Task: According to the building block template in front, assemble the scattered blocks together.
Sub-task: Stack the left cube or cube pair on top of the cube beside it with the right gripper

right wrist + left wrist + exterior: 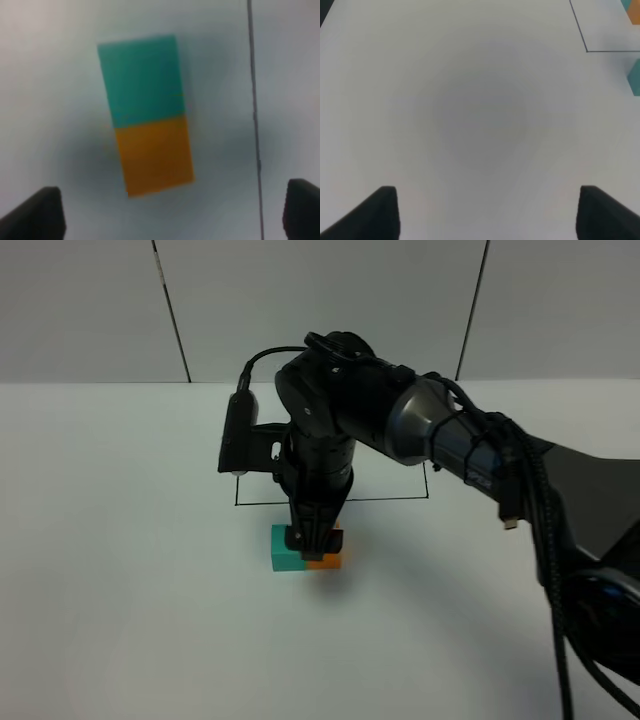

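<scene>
- Right wrist view: the scattered blocks lie joined on the white table, with the teal cube and the orange cube touching face to face.
- One line of the black outline runs just beside the pair without touching it. The table is bare on the pair's other sides.
- From the high camera, the pair sits just in front of the outline's near line, teal on the left. Wide open table lies to the left and in front.
- My right gripper hangs above the pair, fingers spread wider than both cubes, holding nothing. I cannot tell if the tips touch them.
- My left gripper is spread wide over bare table and is empty. The building block template shows inside the outline's corner, cut off at that view's edge.
</scene>
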`<state>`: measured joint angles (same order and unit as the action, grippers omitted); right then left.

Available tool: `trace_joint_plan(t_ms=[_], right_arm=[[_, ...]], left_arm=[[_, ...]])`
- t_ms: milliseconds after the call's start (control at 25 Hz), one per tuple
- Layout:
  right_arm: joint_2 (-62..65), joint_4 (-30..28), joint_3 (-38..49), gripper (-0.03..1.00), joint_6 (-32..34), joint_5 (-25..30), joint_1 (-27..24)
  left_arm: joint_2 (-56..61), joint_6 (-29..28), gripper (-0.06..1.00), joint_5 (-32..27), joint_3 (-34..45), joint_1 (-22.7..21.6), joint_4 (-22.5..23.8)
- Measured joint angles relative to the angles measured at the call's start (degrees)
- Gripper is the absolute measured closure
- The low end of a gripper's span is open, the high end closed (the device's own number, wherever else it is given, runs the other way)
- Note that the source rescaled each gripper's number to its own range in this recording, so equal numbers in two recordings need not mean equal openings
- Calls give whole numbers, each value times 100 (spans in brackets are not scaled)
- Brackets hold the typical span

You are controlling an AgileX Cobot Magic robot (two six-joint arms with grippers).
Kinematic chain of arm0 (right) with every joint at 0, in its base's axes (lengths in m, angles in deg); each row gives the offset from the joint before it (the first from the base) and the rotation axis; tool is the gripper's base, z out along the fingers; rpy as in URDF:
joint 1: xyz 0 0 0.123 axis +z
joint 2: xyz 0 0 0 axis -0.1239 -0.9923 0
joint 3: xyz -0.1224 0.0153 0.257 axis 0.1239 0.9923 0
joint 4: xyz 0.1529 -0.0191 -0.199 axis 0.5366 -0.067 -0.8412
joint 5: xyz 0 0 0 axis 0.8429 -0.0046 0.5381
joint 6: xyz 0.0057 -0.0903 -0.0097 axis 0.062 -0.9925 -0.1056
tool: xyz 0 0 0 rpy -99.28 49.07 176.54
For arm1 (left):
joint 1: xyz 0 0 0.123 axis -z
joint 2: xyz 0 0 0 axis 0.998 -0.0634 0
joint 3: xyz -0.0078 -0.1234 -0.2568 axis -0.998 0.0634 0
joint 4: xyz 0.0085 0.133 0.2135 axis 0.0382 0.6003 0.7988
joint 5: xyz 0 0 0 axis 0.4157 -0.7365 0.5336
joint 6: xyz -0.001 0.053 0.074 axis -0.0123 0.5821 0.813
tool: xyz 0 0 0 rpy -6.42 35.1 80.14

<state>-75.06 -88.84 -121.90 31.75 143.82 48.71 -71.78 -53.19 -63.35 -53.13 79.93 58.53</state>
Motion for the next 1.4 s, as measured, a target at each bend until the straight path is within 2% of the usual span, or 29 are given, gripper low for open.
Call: trace_joint_plan(t_ms=[120,280,640,720,800,920,1120,1240,1400], right_arm=[[-394,172,-382,19,-307,148,30],[-661,219,-447,20,-633,188,30],[-973,321,-456,27,-827,38,-23],[-1016,349,-456,35,-827,17,-23],[-1050,353,-456,50,-827,7,-23],[-1078,347,-456,92,-834,-43,-29],[-1078,347,-467,95,-798,-38,-28],[-1064,383,-467,95,-220,108,-28],[-958,416,-494,95,1469,427,-28]], left_arm=[[0,0,32,0,0,0,0],[0,0,32,0,0,0,0],[0,0,32,0,0,0,0],[0,0,32,0,0,0,0],[0,0,32,0,0,0,0],[0,6,32,0,0,0,0],[0,6,32,0,0,0,0],[0,6,32,0,0,0,0],[0,6,32,0,0,0,0]])
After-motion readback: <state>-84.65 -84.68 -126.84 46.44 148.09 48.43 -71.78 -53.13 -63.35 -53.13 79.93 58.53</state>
